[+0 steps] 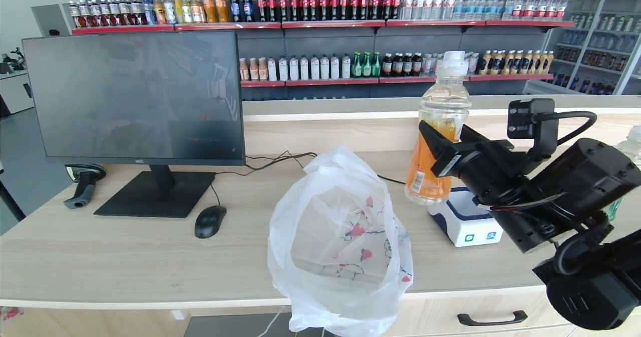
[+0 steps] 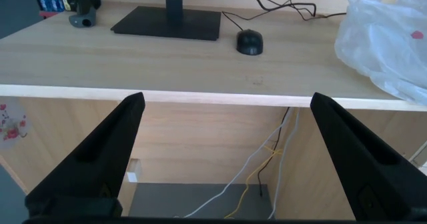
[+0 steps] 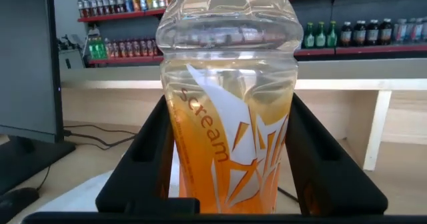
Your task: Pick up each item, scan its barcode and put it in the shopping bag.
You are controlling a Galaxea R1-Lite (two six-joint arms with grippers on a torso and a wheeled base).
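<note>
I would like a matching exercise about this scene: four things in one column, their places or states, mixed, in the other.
1. bottle
2. shopping bag
3. mouse
4. left end effector

A. open, just above the level of the counter's top
B. beside the monitor's stand
C. gripped by the right end effector
D. standing at the counter's front edge

Pairs: 1-C; 2-D; 3-B; 4-A

A dark monitor (image 1: 132, 96) stands on the left part of a light wooden counter (image 1: 100, 257), and its screen is off. Its flat black base (image 1: 155, 193) rests on the counter, and a black mouse (image 1: 209, 221) lies just beside the base. Thin black cables (image 1: 280, 159) run along the counter behind the monitor. Below the counter's front edge there is a black drawer handle (image 1: 492, 319). Far behind, red-edged shelves (image 1: 330, 25) carry rows of many drink bottles.
</note>
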